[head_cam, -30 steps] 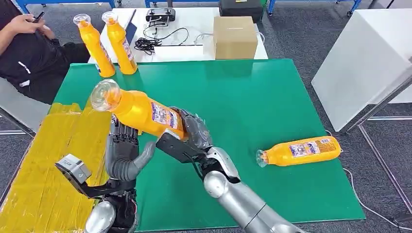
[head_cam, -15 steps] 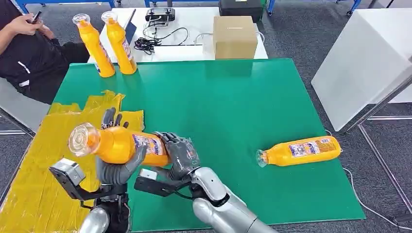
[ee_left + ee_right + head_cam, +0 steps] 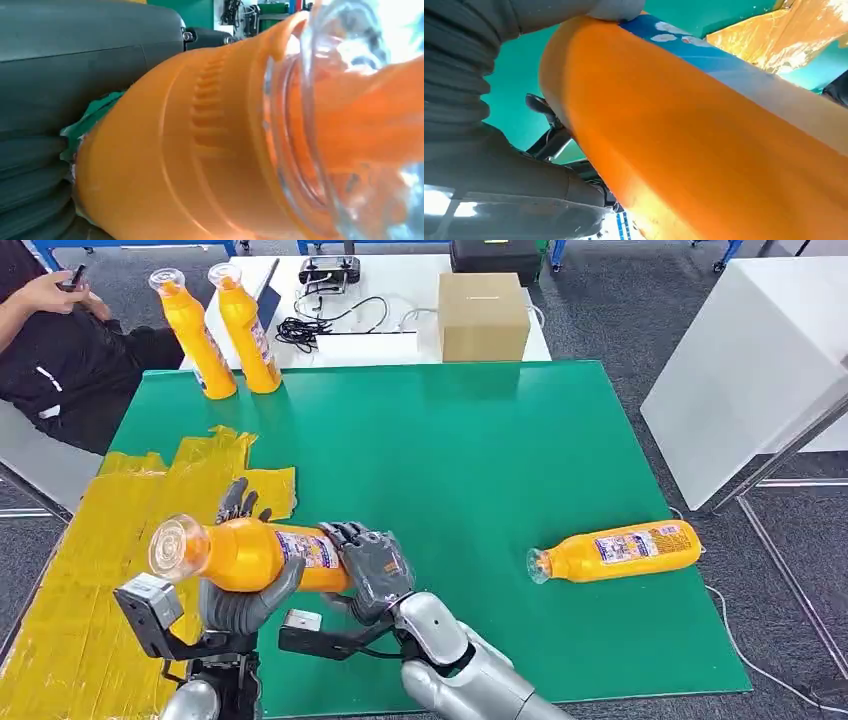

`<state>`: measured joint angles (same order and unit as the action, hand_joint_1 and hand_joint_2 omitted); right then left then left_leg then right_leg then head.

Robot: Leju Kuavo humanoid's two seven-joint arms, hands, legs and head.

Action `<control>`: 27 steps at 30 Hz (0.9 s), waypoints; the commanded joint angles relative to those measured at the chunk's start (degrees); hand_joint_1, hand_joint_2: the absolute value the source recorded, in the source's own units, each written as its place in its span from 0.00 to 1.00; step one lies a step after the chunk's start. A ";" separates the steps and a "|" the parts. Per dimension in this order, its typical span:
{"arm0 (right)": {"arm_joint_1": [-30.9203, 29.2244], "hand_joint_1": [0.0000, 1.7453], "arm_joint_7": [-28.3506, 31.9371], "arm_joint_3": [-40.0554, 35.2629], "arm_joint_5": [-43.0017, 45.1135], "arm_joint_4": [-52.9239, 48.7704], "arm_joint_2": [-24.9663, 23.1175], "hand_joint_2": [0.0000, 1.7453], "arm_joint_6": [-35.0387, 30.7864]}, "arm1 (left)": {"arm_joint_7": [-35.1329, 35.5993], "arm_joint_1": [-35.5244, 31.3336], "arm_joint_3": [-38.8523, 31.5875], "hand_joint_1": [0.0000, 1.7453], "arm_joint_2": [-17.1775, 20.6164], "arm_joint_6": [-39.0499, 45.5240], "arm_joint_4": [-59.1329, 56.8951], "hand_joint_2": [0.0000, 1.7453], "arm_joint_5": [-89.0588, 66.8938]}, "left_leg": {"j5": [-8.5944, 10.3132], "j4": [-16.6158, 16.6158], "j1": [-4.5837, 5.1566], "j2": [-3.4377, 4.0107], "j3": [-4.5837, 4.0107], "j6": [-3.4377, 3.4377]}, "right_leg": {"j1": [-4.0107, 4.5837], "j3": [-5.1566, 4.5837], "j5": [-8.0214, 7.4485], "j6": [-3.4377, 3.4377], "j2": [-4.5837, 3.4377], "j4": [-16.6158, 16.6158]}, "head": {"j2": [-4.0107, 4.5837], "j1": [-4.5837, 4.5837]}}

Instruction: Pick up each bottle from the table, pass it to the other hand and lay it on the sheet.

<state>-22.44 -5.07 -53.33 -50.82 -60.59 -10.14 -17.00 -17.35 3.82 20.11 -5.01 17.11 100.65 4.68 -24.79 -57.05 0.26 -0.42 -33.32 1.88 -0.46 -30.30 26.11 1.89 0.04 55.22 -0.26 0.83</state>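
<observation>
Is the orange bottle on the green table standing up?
No, the orange bottle lies on its side on the green table, right of both hands.

The bottle (image 3: 262, 553) held between the hands looks like smooth, glossy orange plastic with a clear, see-through cap (image 3: 177, 546) and a printed paper-like label (image 3: 308, 549). The sheet (image 3: 90, 570) at the near left is crinkled, shiny yellow film. The table (image 3: 480, 460) has a matt green, even surface. The right arm (image 3: 470, 680) is polished silver metal; the right hand (image 3: 372, 568) has dull dark grey fingers. The box (image 3: 483, 316) at the far side is matt brown cardboard.
</observation>
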 commanded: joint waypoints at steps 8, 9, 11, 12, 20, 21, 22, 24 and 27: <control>1.91 1.00 2.05 -6.12 -0.59 0.81 1.90 1.00 2.18 | -1.14 -4.62 -1.85 1.00 -0.93 -1.76 -2.23 1.00 3.03 | -0.04 0.04 -0.15 -0.20 0.22 -0.11 | 0.14 0.37 0.06 -0.04 0.25 -0.18 | 0.00 0.00; 1.97 1.00 2.05 -6.02 -0.51 0.83 1.87 1.00 2.01 | -1.26 -4.54 -1.89 1.00 -1.01 -1.77 -2.07 1.00 3.28 | -0.01 0.05 -0.09 -0.16 0.13 -0.08 | 0.09 0.25 0.04 -0.03 0.20 -0.13 | 0.00 -0.02; 2.09 1.00 1.95 -5.56 0.00 1.02 1.75 1.00 1.82 | -1.71 -4.03 -2.27 1.00 -1.50 -1.82 -1.32 1.00 4.64 | -0.02 0.05 -0.09 -0.16 0.14 -0.08 | 0.09 0.25 0.05 -0.03 0.21 -0.13 | 0.00 0.00; 2.33 1.00 1.75 -4.99 0.24 0.85 1.76 1.00 1.15 | -1.94 -3.75 -2.45 1.00 -1.72 -1.61 -0.90 1.00 5.11 | -0.06 0.05 -0.14 -0.19 0.23 -0.11 | 0.13 0.37 0.08 -0.04 0.24 -0.17 | 0.00 -0.02; 3.96 0.00 1.29 -1.43 1.42 -1.86 2.52 1.00 -2.37 | -2.74 -2.92 -3.83 1.00 -2.04 -0.07 0.24 1.00 6.09 | -0.05 0.02 -0.15 -0.20 0.20 -0.11 | 0.14 0.36 0.08 -0.03 0.26 -0.16 | 0.00 0.00; 4.84 0.00 1.70 0.16 2.56 -4.58 3.43 1.00 -2.79 | -3.05 -2.76 -4.31 1.00 -1.68 0.37 0.67 1.00 5.91 | -0.02 0.02 -0.10 -0.19 0.12 -0.08 | 0.09 0.25 0.05 -0.02 0.24 -0.12 | 0.00 0.00; 5.68 0.00 1.56 1.50 3.19 -6.45 4.19 0.00 -2.37 | -3.50 -2.70 -4.75 1.00 -1.42 0.90 0.93 1.00 5.41 | -0.04 0.01 -0.14 -0.20 0.16 -0.10 | 0.14 0.33 0.07 -0.03 0.25 -0.14 | 0.00 0.00; 7.51 0.00 1.52 3.69 3.18 -10.41 5.70 0.00 -2.09 | -4.30 -2.64 -5.65 1.00 -0.78 2.21 1.49 1.00 3.18 | -0.05 -0.01 -0.15 -0.22 0.18 -0.11 | 0.14 0.35 0.08 -0.03 0.28 -0.14 | 0.00 -0.02; 8.66 0.00 1.35 4.80 3.17 -13.47 7.66 0.00 -1.63 | -4.78 -2.52 -6.76 1.00 -0.67 3.56 1.68 1.00 0.39 | -0.02 0.00 -0.08 -0.16 0.07 -0.06 | 0.08 0.18 0.04 -0.01 0.18 -0.09 | 0.00 0.02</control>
<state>-17.43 -3.76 -52.26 -48.02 -65.25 -8.87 -19.67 -21.18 4.11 17.07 -6.12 18.54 102.03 8.76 -24.79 -57.05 0.26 -0.46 -33.32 1.87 -0.46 -30.28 26.11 1.89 0.05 55.22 -0.26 0.85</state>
